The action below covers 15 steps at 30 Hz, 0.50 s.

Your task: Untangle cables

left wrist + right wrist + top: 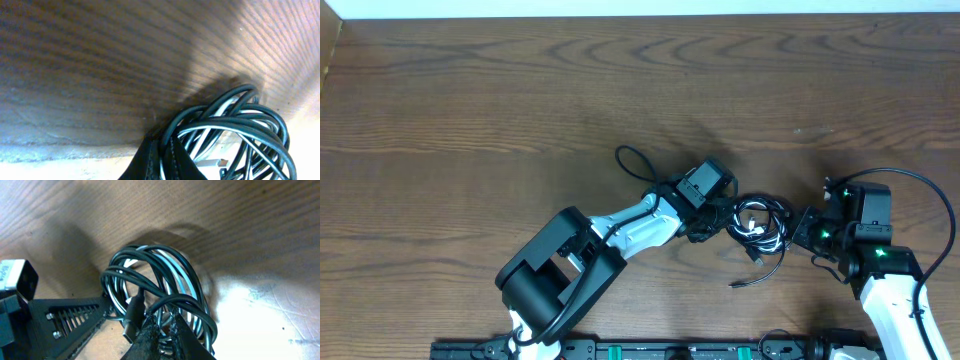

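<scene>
Roughly right of centre on the wooden surface (470, 90) lie the cables (767, 212), a small tangled coil of thin black cords with one white cord (752, 222) wound through its middle. The left end effector (720, 218) meets the coil from its left side and the right end effector (800, 232) from its right, so the bundle sits between the two, low against the wood. In the left wrist view the fingers (145, 162) are pressed nearly together with a black strand pinched between them, and the loops fan out just beyond the tips; this end effector is closed on the cables. In the right wrist view the fingers (147, 340) likewise stand close together with a black loop running down between them, so the right end effector is also clamped on the cables. A black plug (132, 321) lies against the coil just beside the right fingertips, and one ribbed finger of the left end effector reaches the coil's far edge in that same view. Seen from the left wrist, a pale metal plug (215, 163) rests inside the loops near the bottom. From overhead, one loose black end (760, 278) trails out of the coil toward the near edge and lies flat on the wood.
</scene>
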{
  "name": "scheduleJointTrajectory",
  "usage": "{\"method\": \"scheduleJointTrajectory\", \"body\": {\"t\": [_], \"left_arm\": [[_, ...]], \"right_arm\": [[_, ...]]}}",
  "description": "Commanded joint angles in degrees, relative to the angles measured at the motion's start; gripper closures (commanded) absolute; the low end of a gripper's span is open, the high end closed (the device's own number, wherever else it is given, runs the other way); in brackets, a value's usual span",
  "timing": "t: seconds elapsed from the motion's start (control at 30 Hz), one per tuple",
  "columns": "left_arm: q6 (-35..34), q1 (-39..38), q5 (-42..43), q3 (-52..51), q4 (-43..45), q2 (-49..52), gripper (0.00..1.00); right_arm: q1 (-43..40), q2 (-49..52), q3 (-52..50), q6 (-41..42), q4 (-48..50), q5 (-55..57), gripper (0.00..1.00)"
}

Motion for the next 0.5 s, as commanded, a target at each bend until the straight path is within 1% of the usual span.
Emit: {"method": "scheduleJointTrajectory", "body": {"t": [0.0,0.07,0.17,0.23,0.33,0.37,0.43,0.47], "left_arm": [[8.3,0.7,-1.4,-0.5,-0.6,0.1,0.93],[13.2,1.3,-1.5,-0.5,-0.6,-2.0,0.93],[22.6,2.1,-1.4,-0.5,-0.6,-5.6,0.93],[29.8,2.2,-1.1,-0.5,-0.7,-8.4,0.93],[36.5,2.2,-0.8,-0.5,-1.8,-11.8,0.93],[37.8,2.2,-0.8,-0.5,-2.5,-12.7,0.92],[39.9,2.2,-0.7,-0.5,-4.2,-14.7,0.92],[40.9,2.2,0.2,-0.5,-5.0,-16.0,0.93]], "right_arm": [[-0.2,-0.4,-0.2,-1.1,-1.0,-1.1,0.93],[-0.1,-0.4,-0.2,-1.6,-1.5,-3.2,0.92],[-0.1,-0.4,-0.2,-5.0,-1.4,-7.6,0.89],[-0.1,-0.4,-0.2,-5.2,-1.4,-7.9,0.87],[-0.1,-0.4,-0.2,-5.4,-1.2,-8.4,0.85],[-0.1,-0.4,-0.2,-5.6,-1.0,-9.1,0.85],[-0.1,-0.4,-0.2,-5.6,-0.6,-10.2,0.79],[-0.1,-0.4,-0.2,-6.2,0.1,-10.4,0.71]]}}
